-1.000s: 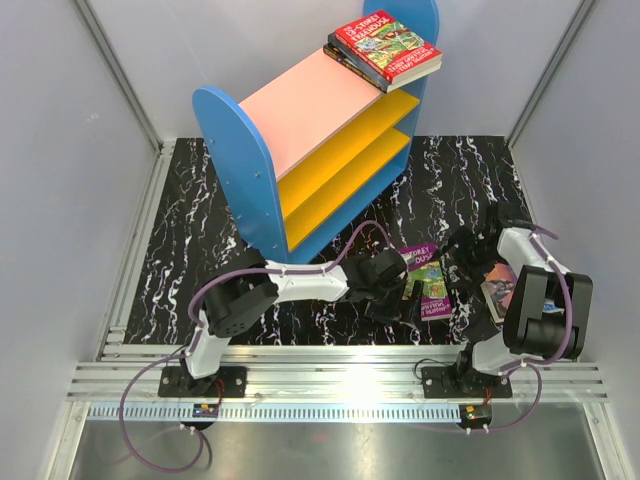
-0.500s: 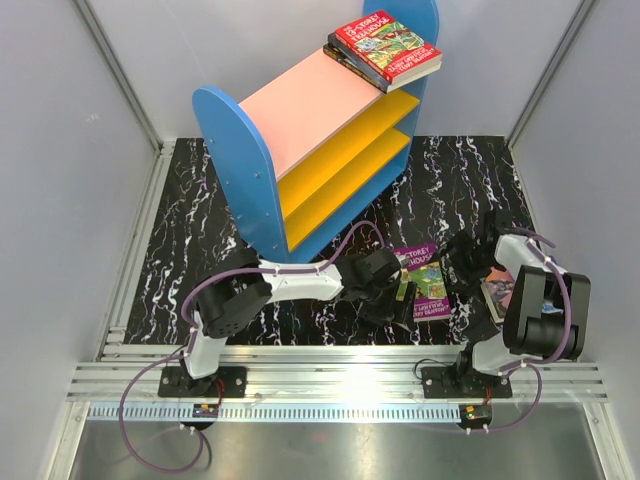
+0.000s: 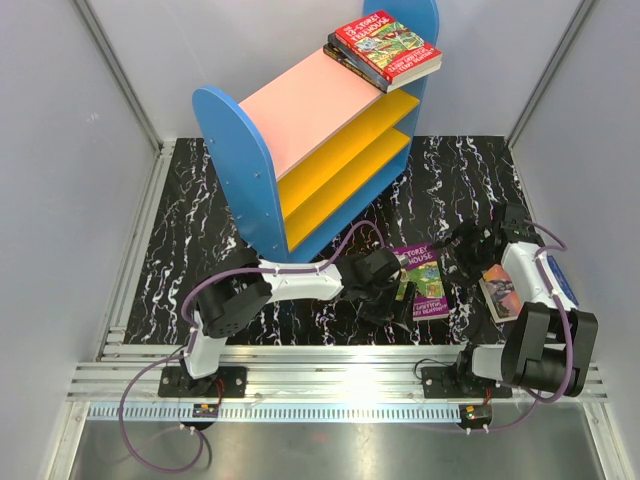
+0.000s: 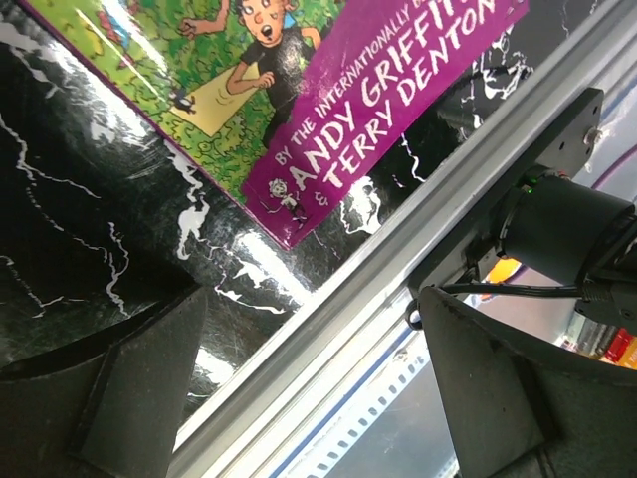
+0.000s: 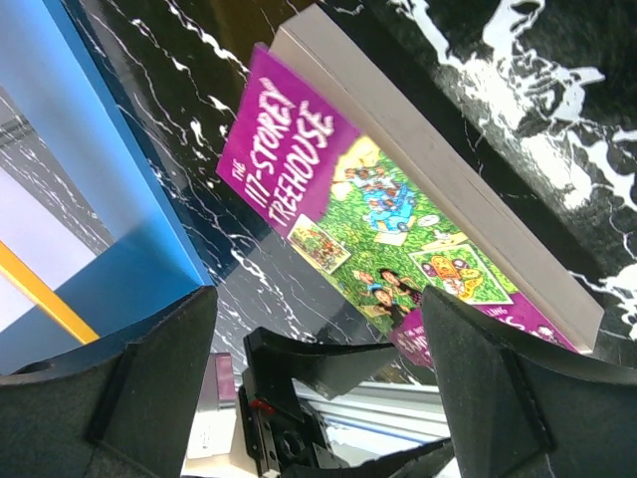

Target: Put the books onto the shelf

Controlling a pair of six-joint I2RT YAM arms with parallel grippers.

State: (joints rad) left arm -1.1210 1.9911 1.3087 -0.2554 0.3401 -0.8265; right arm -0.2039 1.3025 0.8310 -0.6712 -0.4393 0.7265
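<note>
Top view. The shelf (image 3: 300,150) stands at the far side of the table (image 3: 180,230), its open side facing the arms. Two books (image 3: 388,50) lie stacked at the far end of its pink top board. The purple book (image 3: 424,282) lies flat on the table. The left gripper (image 3: 398,298) is at its left edge and the right gripper (image 3: 463,256) just to its right, both low. Judgement: the arms come in from two sides because a flat paperback gives a single gripper no edge to take. Another book (image 3: 499,290) lies beside the right arm, not on the shelf.

Left wrist view. The fingers (image 4: 139,398) are wide apart with nothing between them. The purple book's corner lies ahead, untouched. A metal rail (image 4: 398,259) runs close by the book and limits room on the near side.

Right wrist view. The fingers (image 5: 149,388) are spread and empty. The purple book (image 5: 388,219) shows its page edge to this side. The shelf's blue end panel stands near its far corner, a likely obstacle when lifting.
</note>
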